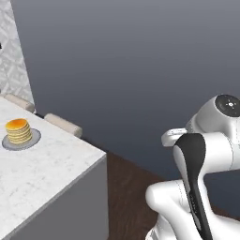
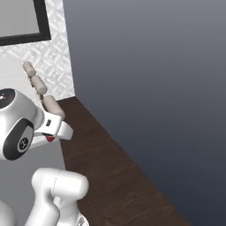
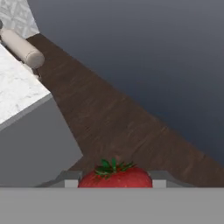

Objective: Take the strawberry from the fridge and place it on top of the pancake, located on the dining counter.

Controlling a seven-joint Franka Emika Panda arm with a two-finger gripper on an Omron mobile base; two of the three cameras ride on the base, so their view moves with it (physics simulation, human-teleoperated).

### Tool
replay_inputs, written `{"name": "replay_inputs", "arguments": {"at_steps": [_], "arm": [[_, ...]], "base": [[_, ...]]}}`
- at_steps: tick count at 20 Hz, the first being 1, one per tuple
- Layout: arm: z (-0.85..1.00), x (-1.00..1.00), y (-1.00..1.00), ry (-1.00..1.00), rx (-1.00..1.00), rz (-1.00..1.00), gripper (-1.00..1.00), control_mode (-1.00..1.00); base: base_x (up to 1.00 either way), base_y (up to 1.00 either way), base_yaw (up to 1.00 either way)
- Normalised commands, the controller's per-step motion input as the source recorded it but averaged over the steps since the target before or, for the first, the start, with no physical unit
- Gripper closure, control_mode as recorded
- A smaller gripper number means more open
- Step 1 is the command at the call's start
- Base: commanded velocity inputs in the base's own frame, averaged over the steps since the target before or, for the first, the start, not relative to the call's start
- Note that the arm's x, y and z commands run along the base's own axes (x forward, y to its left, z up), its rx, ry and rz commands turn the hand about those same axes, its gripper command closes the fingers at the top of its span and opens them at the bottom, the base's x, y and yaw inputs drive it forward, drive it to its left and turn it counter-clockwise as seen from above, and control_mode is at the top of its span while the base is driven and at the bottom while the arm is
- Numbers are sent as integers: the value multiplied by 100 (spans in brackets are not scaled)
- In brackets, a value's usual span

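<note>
Counter (image 1: 42, 173), marble-topped dining island, is sitting at left of the base; no writing is showing anywhere. Pancake (image 1: 18, 131) is resting on its grey plate (image 1: 33, 140) there. Gripper (image 3: 114, 183) is clamping the strawberry (image 3: 115, 177) above dark wood floor (image 3: 127, 127)

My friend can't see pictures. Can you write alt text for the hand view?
A red strawberry with green leaves sits gripped between the gripper fingertips, above a dark wood floor. The marble dining counter corner lies at left.
</note>
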Motion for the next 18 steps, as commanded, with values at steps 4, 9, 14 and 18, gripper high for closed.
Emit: {"name": "replay_inputs", "arguments": {"at_steps": [4,9,14,18], "arm": [[0,0,0,0,0,0,100,100],[0,0,0,0,0,0,100,100],[0,0,0,0,0,0,100,100],[0,0,0,0,0,0,100,100]], "base": [[49,-76,65],[27,-90,63],[23,-77,50],[37,-63,40]]}}
